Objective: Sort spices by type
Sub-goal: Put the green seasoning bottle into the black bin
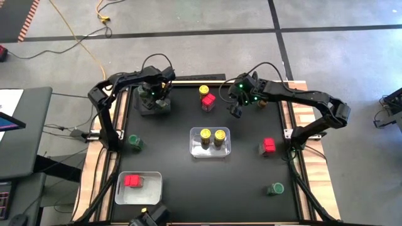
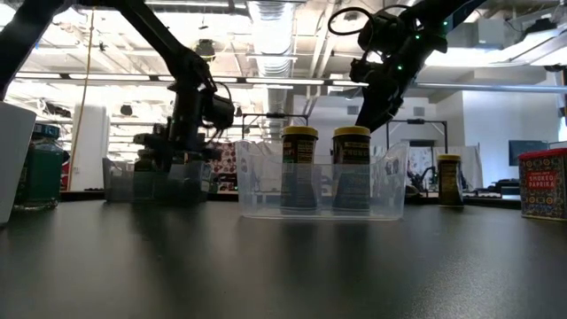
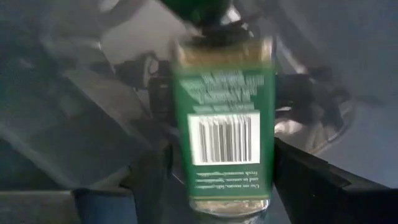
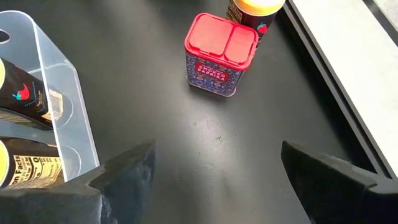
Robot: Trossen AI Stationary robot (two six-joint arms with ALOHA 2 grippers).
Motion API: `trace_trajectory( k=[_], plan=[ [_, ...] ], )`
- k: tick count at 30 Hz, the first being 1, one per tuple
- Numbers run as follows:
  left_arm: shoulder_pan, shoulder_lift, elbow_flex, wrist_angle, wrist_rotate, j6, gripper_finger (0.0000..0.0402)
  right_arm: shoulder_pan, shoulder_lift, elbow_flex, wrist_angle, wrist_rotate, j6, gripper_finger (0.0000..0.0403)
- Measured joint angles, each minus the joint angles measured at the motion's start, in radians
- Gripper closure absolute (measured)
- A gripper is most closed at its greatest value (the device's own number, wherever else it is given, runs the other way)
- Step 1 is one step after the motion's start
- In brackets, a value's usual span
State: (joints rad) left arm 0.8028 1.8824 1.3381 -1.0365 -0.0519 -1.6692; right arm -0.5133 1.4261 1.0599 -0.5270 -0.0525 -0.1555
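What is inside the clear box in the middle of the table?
The clear box holds two yellow-lidded jars standing side by side. Nothing else shows inside it; what is under the jars is covered.

bare mat [image 4: 205,155] ahead, paprika tin [image 4: 219,55] beyond
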Motion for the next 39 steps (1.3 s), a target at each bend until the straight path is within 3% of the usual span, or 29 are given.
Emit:
trace_trajectory(
  k=[9,18,29,39],
  plan=[
    [-0.011,0.013,0.002,0.020,0.003,-0.005,0.0203,0.000,0.000,0.000,-0.001,0.000,-0.003,0.0033],
    [-0.010,0.010,0.011,0.004,0.004,0.011,0.0204,0.000,0.000,0.000,0.001,0.000,-0.003,0.0033],
    [-0.018,0.008,0.116,-0.100,0.004,0.043,0.0205,0.000,0.000,0.000,0.003,0.000,-0.002,0.0033],
    [-0.032,-0.120,0.169,-0.161,-0.042,0.071,0.0205,0.000,0.000,0.000,0.006,0.000,-0.002,0.0033]
  ],
)
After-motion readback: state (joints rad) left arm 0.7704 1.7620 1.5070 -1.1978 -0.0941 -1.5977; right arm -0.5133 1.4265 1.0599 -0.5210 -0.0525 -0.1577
